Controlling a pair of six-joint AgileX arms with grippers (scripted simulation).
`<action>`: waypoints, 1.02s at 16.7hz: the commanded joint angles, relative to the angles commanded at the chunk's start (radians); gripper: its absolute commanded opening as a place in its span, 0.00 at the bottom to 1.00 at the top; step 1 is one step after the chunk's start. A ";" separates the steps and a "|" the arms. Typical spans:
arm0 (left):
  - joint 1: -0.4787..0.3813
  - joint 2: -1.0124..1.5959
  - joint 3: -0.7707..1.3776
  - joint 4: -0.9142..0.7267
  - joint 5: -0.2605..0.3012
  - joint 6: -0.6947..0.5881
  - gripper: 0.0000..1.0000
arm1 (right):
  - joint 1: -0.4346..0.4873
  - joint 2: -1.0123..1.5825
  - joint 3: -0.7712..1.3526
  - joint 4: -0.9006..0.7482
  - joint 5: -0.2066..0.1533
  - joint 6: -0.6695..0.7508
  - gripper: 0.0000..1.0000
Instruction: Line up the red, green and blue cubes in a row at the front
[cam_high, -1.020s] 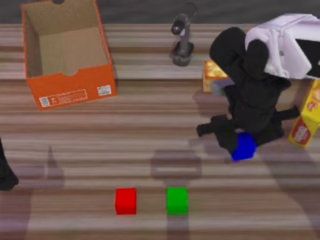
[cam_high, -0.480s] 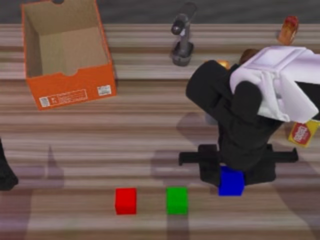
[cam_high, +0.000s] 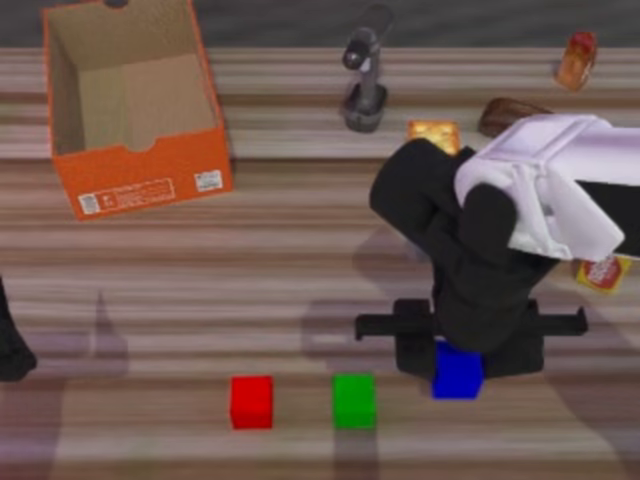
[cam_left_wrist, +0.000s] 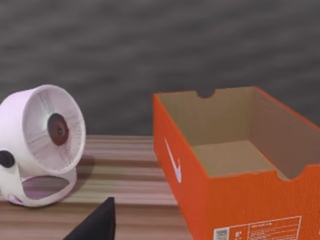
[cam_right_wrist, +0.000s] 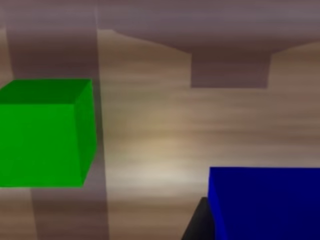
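Since the earlier frame the right gripper (cam_high: 458, 352) has carried the glossy deep-blue cube (cam_high: 458, 372) nearer, just right of the glossy green cube (cam_high: 354, 400) and red cube (cam_high: 251, 401). It apparently remains clamped. Risk: releasing early leaves blue behind the row. Left arm parked.

A wooden counter (cam_high: 250, 280) fills the scene, its planks running left to right in bands of pale tan, brown and grey. Soft grey shadows lie across it, most of them toward the near edge and the right side. Along the far edge the wood ends against a dark grey backdrop (cam_left_wrist: 160, 50), mottled and plain, which rises behind the counter like a wall. Light falls evenly from above, with a brighter patch on the boards near the front (cam_right_wrist: 165, 145). No window, floor or other furniture shows in any view.
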 joint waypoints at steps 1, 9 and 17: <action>0.000 0.000 0.000 0.000 0.000 0.000 1.00 | 0.001 0.015 -0.022 0.037 0.000 0.001 0.00; 0.000 0.000 0.000 0.000 0.000 0.000 1.00 | 0.008 0.081 -0.118 0.198 0.001 0.003 0.00; 0.000 0.000 0.000 0.000 0.000 0.000 1.00 | 0.008 0.081 -0.118 0.198 0.001 0.003 0.53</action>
